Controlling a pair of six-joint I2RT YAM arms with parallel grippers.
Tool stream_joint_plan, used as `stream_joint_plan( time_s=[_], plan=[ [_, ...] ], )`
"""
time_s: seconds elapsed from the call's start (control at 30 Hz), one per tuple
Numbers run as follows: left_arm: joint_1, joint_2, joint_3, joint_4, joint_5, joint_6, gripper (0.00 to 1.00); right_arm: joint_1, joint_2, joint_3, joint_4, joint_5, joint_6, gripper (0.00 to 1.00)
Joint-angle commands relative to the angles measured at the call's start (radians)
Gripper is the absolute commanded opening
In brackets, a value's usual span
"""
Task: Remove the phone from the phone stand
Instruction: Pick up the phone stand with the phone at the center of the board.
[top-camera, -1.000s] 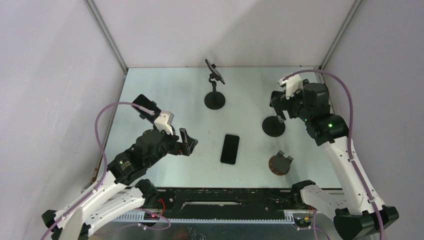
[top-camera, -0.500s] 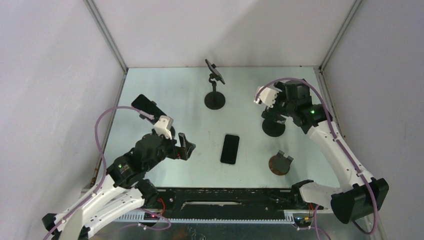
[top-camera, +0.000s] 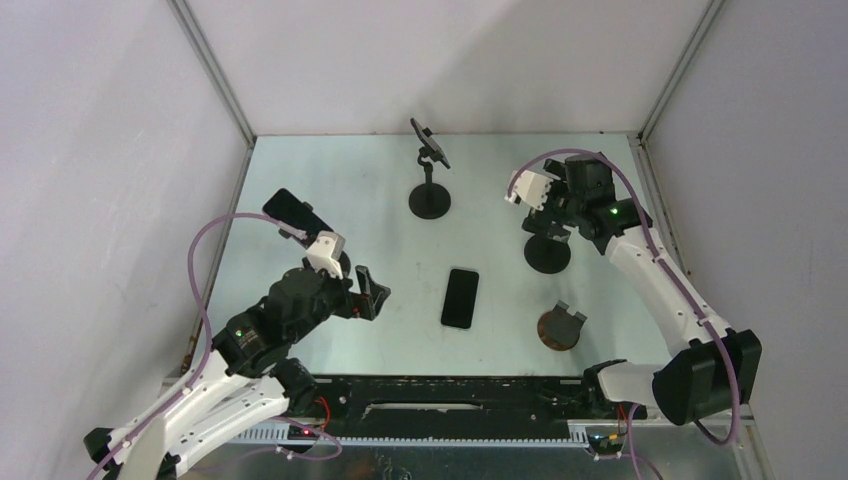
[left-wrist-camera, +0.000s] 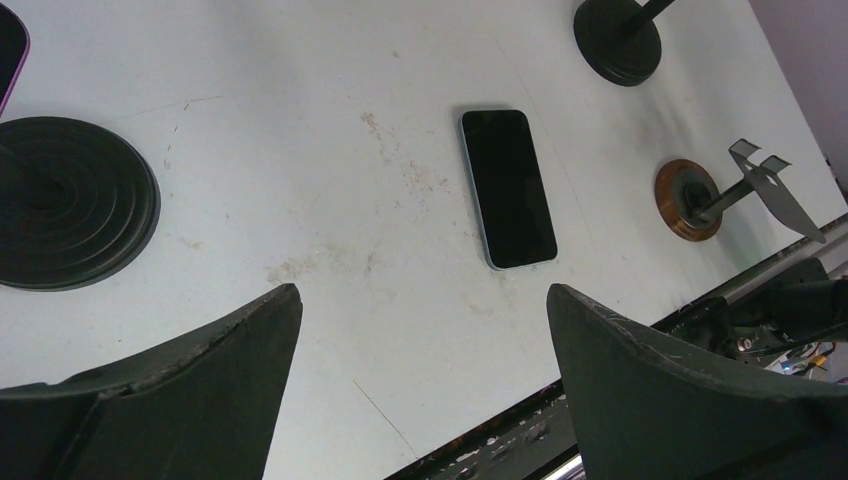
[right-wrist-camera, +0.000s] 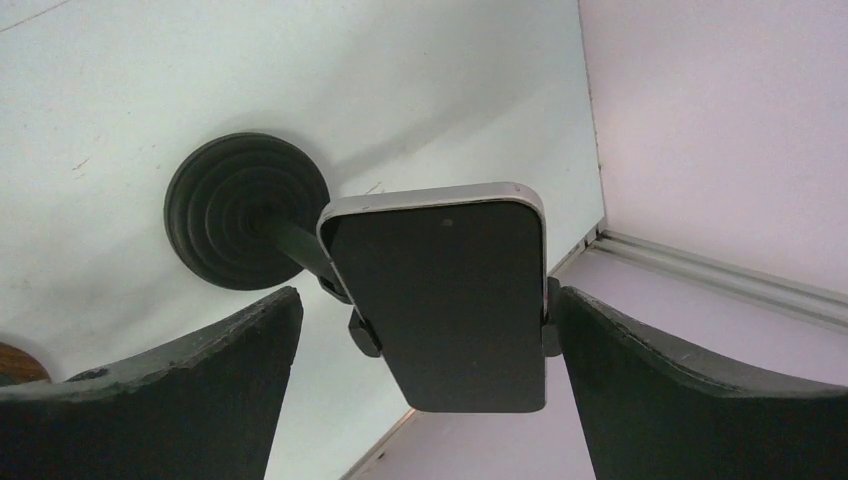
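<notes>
A dark phone (top-camera: 460, 297) is laid flat and screen-up near the middle of the pale bench (top-camera: 340, 190), a small brown-based metal holder (top-camera: 559, 329) is set apart to its right, and a black round-based stand (top-camera: 430, 198) with a tilted top is placed further back.

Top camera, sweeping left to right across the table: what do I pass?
You pass the mounted phone → left tool → back stand → flat phone → brown-based stand.
</notes>
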Motion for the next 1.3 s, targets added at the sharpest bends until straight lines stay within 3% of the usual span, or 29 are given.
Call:
stream_joint_plan(
  time_s=[0.0,0.23,0.37,0.67,0.83,1.03,1.27],
  plan=[
    [0.005,-0.004,0.007,0.011,-0.012,0.026,1.0,-0.009,0.029,0.007,0.065,0.002,0.01,0.99],
    [0.006,-0.004,0.008,0.008,-0.02,0.028,1.0,-0.013,0.069,0.007,0.109,0.024,0.007,0.97],
    [0.006,-0.004,0.008,0.009,-0.021,0.026,1.0,-0.013,0.082,0.006,0.141,0.032,0.023,0.9],
    [0.005,-0.007,0.008,0.007,-0.024,0.026,1.0,-0.01,0.078,0.008,0.175,0.079,0.058,0.4],
    [0.005,-0.005,0.008,0.007,-0.023,0.026,1.0,-0.003,0.055,0.008,0.176,0.058,0.119,0.01],
    [0.006,-0.001,0.009,0.007,-0.024,0.026,1.0,0.06,-0.012,0.004,0.189,-0.02,0.234,0.0],
    [0.005,-0.003,0.005,0.011,-0.026,0.028,1.0,0.166,-0.142,-0.082,0.236,0.012,0.31,0.0]
  ],
)
